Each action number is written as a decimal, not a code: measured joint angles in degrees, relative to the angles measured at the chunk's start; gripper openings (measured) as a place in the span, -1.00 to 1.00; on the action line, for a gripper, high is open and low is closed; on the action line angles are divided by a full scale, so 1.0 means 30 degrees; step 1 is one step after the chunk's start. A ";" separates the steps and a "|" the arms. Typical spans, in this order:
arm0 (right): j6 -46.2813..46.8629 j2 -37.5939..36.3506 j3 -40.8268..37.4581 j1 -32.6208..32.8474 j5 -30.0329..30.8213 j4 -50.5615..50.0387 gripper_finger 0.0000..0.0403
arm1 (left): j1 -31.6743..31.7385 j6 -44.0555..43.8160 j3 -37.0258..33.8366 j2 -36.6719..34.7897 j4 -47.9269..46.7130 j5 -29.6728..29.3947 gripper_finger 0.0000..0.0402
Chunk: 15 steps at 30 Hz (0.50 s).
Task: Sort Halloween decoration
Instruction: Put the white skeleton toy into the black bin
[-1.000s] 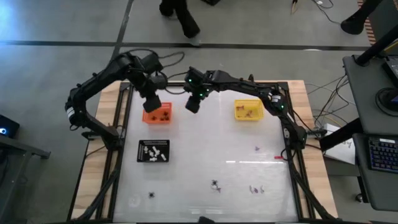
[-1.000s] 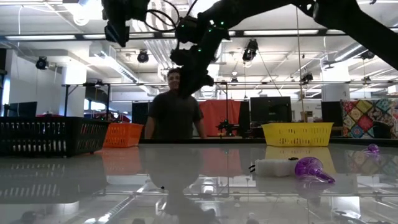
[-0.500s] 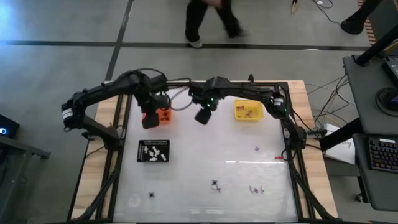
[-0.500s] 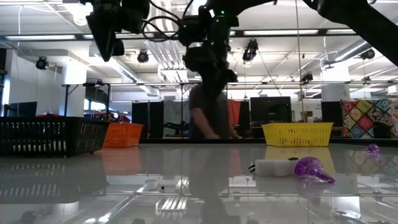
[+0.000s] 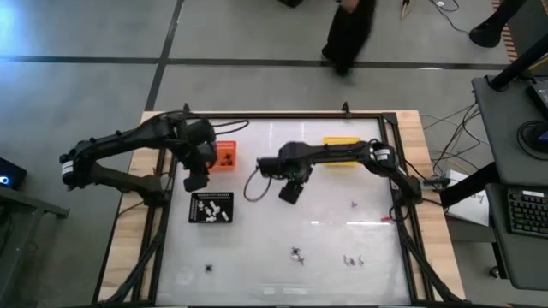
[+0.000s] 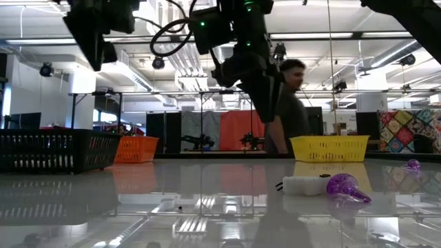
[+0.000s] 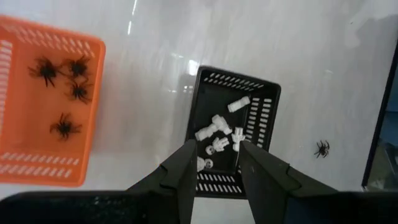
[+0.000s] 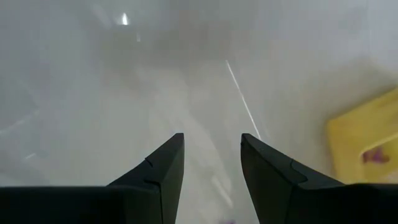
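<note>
I am holding the left gripper with fingers apart and empty, above the black tray with its white trinkets; the orange tray with black spiders is lying beside it. I am holding the right gripper spread and empty over bare table, the yellow tray off to one side. More trinkets are lying loose well past it.
</note>
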 joint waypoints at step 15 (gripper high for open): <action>1.1271 -0.5029 -0.6222 0.4256 -0.0034 0.0678 -0.30 | 0.0000 -0.0260 -0.1746 -0.1786 0.2493 -0.0080 -0.49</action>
